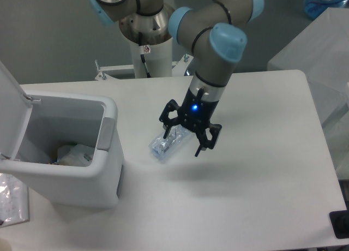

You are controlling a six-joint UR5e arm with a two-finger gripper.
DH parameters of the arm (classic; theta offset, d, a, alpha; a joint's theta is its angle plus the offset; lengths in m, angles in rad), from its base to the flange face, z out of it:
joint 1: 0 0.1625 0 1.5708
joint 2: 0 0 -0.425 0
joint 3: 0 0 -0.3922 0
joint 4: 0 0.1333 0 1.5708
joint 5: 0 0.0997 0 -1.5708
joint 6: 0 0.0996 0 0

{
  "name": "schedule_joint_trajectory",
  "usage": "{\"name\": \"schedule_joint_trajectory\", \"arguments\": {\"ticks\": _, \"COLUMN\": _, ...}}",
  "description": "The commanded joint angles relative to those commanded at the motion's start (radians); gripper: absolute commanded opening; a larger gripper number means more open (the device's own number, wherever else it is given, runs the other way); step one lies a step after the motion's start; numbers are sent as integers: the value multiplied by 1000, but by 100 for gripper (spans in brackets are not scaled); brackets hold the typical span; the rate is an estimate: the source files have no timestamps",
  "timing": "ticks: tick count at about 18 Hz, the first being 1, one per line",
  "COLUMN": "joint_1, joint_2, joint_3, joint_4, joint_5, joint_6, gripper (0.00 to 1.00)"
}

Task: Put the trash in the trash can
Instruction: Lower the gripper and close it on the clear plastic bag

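The black end effector, fingers spread, straddles the long clear plastic tube package; it could be squeezed sideways if clamped off-centre

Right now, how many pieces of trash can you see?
3: a crumpled white wrapper inside the trash can, a clear plastic package on the table under the gripper, and another at the left edge. More may be hidden in the can.

You have even, cool overhead light on the white flat surface, with no hard glare. A soft grey shadow lies beneath the black two-finger end effector, whose blue lamp glows. The frame is slightly soft and grainy; the grey background stays dim.
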Motion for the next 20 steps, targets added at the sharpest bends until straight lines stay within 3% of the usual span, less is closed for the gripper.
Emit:
{"name": "schedule_joint_trajectory", "arguments": {"ticks": 5, "joint_1": -74, "joint_2": -34, "joint_3": -28, "joint_4": -8, "joint_5": 141, "joint_6": 12, "gripper": 100}}
{"name": "schedule_joint_trajectory", "arguments": {"ticks": 9, "joint_1": -120, "joint_2": -66, "joint_3": -26, "joint_4": -54, "joint_5": 193, "joint_6": 3, "gripper": 100}}
{"name": "schedule_joint_trajectory", "arguments": {"ticks": 20, "joint_1": -176, "joint_2": -179, "joint_3": -2, "joint_4": -43, "joint_5": 336, "joint_6": -60, "gripper": 100}}
